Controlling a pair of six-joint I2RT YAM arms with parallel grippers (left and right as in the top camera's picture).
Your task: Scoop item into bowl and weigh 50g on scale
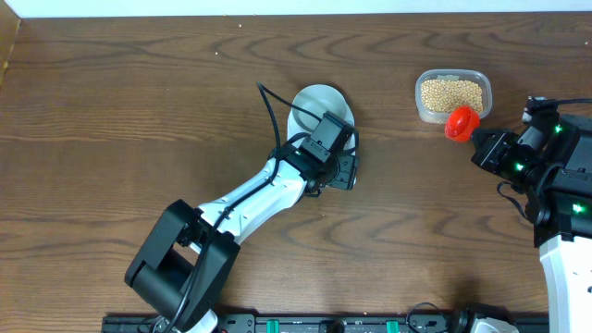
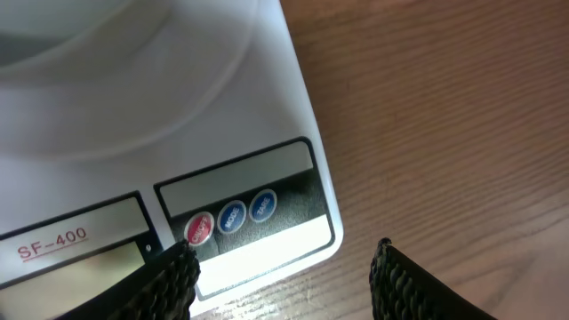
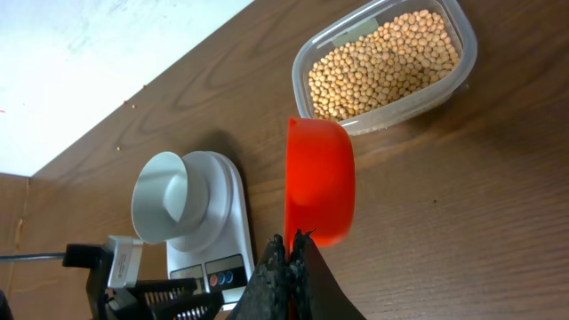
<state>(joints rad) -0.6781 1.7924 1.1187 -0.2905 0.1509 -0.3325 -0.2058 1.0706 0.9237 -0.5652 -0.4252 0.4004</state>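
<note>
Risk: released left claw [image 2: 284,276] above the scale [image 2: 267,80] may jolt the bowl [image 1: 319,102]; right claw [image 3: 289,253] grips the scoop [image 3: 320,173].

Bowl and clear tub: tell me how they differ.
The bowl is round and opaque pale white; the tub is rectangular and clear. The bowl looks empty; the tub holds beans. The bowl sits on the scale; the tub on the table. Both are open-topped.
</note>
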